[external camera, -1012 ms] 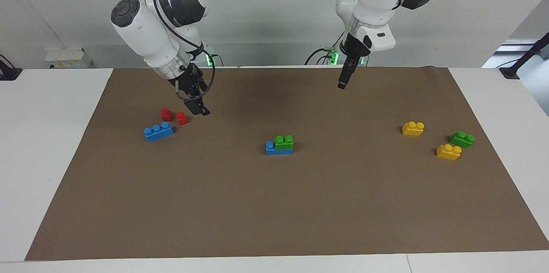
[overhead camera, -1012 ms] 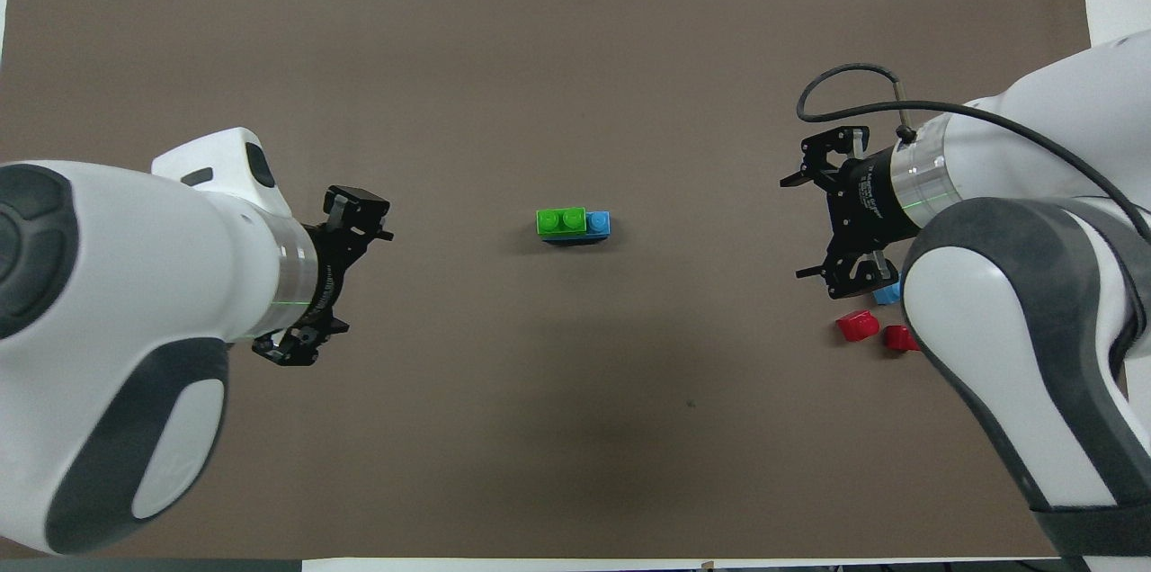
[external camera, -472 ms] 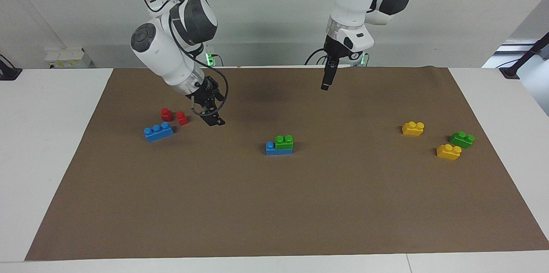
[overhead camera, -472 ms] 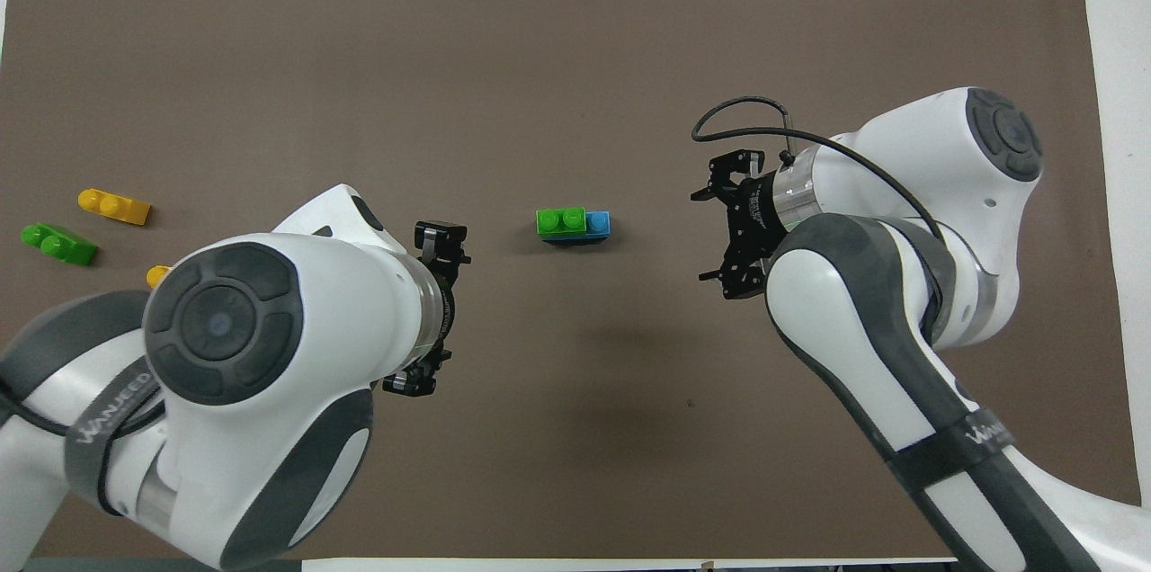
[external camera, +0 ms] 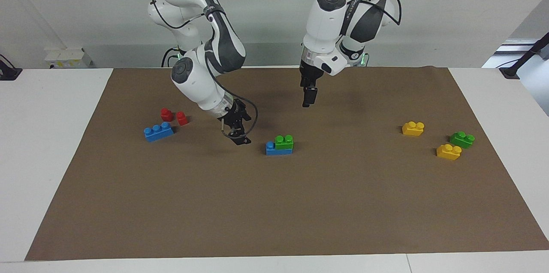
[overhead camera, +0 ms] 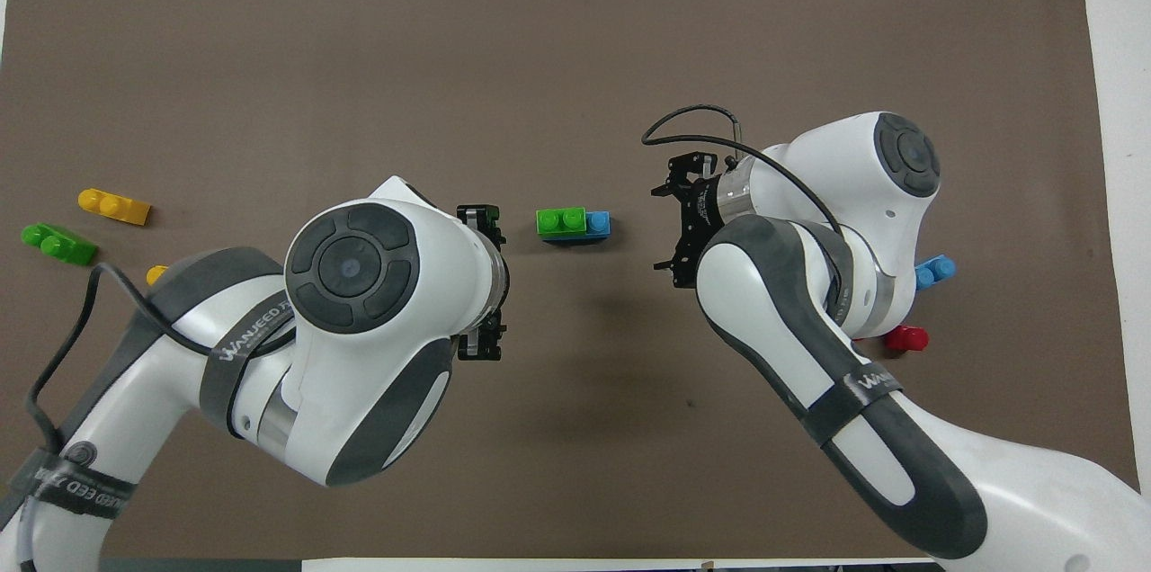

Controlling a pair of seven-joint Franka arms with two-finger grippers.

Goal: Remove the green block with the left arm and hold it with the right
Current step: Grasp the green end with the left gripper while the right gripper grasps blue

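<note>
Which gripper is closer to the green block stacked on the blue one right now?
Right. The right gripper hangs low beside the green block; the left gripper is higher above the mat.

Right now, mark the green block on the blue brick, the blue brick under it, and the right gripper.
green block point(external camera: 284, 142): facing view, its front face.
blue brick point(external camera: 271, 149): facing view, its uncovered end.
right gripper point(external camera: 240, 139): facing view, between its fingertips.

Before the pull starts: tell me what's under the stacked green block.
The small bright green two-stud plastic brick sits on a longer blue plastic brick; one blue stud shows, the rest is covered.
</note>
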